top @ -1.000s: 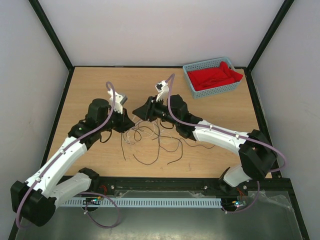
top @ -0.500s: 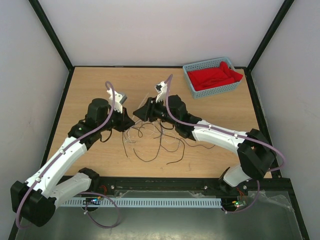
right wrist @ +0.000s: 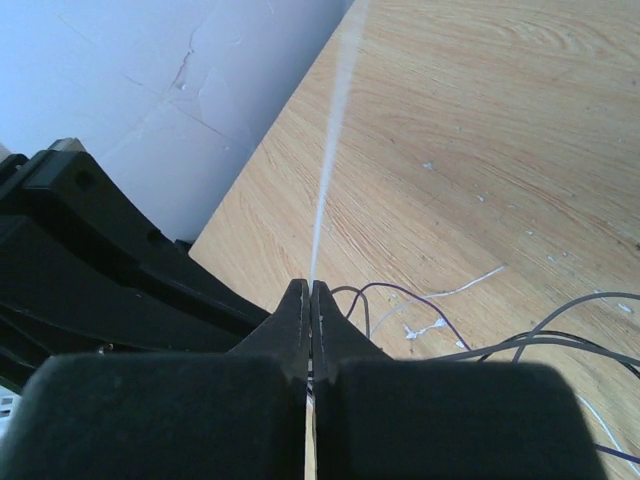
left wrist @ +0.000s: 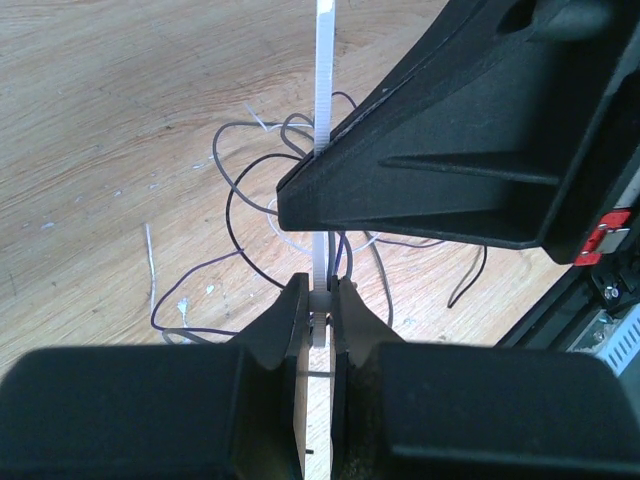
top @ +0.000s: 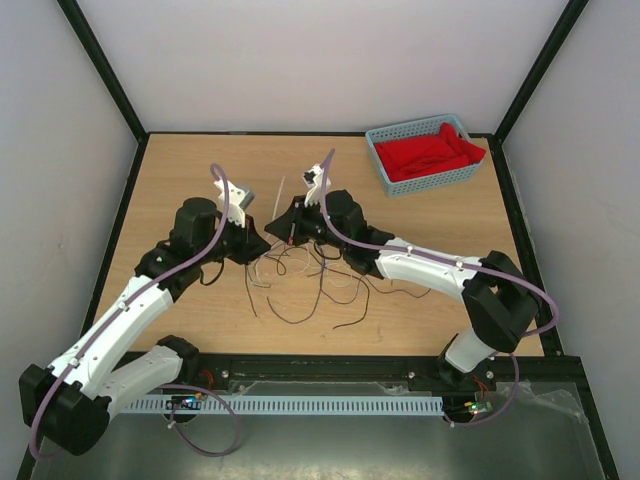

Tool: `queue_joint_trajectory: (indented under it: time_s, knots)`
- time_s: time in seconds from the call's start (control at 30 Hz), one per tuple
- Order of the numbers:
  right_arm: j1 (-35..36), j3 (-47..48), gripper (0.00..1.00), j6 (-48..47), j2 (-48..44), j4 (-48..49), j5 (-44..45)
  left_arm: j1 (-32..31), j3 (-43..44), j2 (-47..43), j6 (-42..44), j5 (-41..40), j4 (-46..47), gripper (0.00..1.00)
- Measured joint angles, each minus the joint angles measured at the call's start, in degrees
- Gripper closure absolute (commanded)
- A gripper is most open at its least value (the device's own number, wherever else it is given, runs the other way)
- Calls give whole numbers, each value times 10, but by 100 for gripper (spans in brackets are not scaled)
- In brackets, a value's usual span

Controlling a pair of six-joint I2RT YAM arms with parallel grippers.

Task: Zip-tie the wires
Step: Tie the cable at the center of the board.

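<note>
Thin pale zip tie (left wrist: 323,100), straight, upright; dark curly wires (top: 300,268) beneath

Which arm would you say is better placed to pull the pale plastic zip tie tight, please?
The right, probably. The right fingers are shut on the free length of the thin pale plastic zip tie; the left fingers pinch its lower end near the thin dark wires and can anchor it.

You see your left gripper (left wrist: 319,300) pinched tight on the lower end of the zip tie (left wrist: 323,80), which rises straight to the top edge, passing behind the black tip of the right gripper (left wrist: 310,195), with the wires (left wrist: 230,208) looping on the wooden table (left wrist: 120,120) beyond.
</note>
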Motion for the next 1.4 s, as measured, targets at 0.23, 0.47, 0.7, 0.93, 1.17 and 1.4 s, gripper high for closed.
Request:
queue_joint_trajectory:
  time_s: [0.23,0.47,0.7,0.93,1.17,1.4]
  knots:
    - [-2,20,100,-27,-9,-18,10,0,-1,0,-1,0,13,100]
    - [-29,57,100,-49,-8,-54,14,-1,-23,-7,-14,-4,40,100]
    - [-39,91,100,-68,-6,-91,7,-6,-43,-23,-31,-9,81,100]
    - [-43,97,100,-74,0,-109,1,-14,-62,-23,-44,-17,98,100]
    - [-45,108,100,-74,7,-121,-28,-20,-79,-25,-54,-29,112,89]
    - [-52,89,100,-41,7,-74,-63,-23,-48,-20,-40,-36,69,61]
